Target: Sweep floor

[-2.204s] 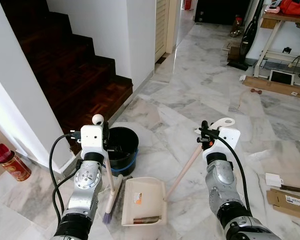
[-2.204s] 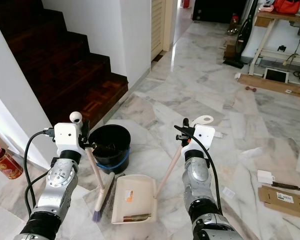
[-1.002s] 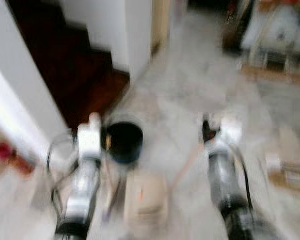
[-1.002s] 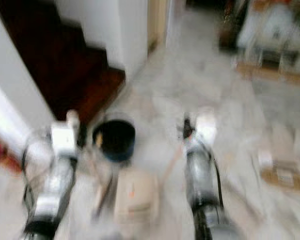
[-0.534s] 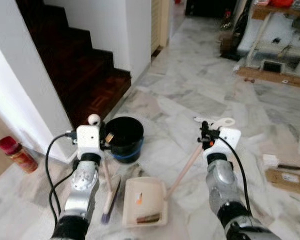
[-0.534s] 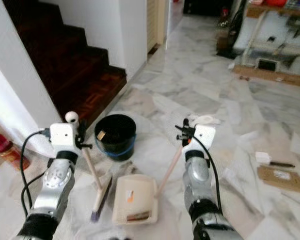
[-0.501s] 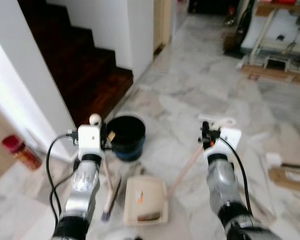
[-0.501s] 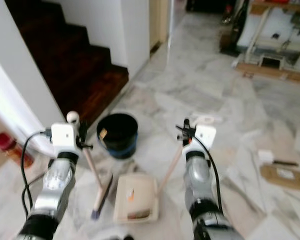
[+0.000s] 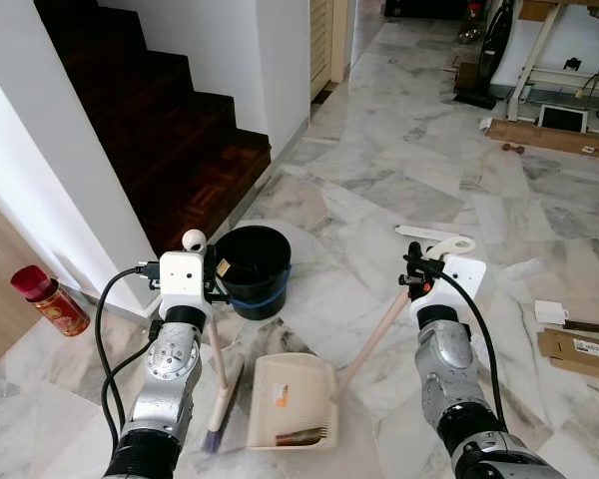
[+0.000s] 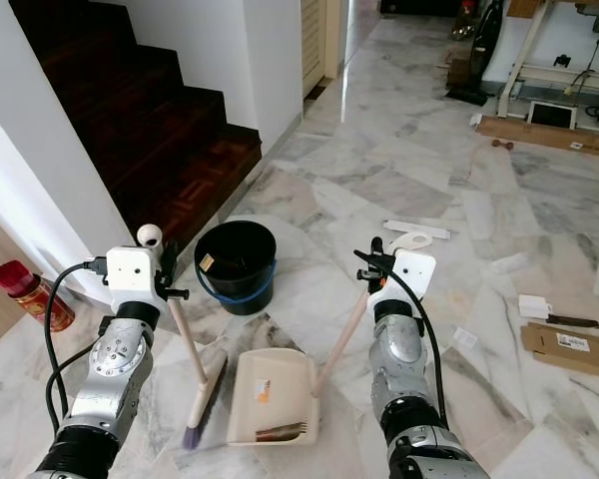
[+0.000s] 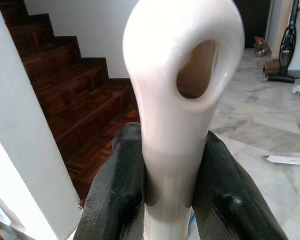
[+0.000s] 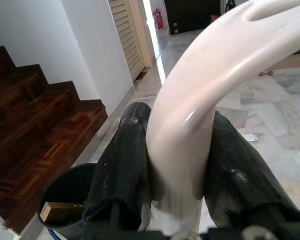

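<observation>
Both silver arms reach forward, forearms raised. The left pincer point(image 11: 167, 195) clamps a pale handle; the right pincer point(image 12: 177, 175) likewise, apparently equally tight.

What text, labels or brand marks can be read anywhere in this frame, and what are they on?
Nothing is legible.
Dustpan: orange sticker, too small to read.
Flat cardboard box: white label, print too small to read.
Red canister by the wall: markings blurred.
Black bucket: small tan item inside, no readable print.
</observation>
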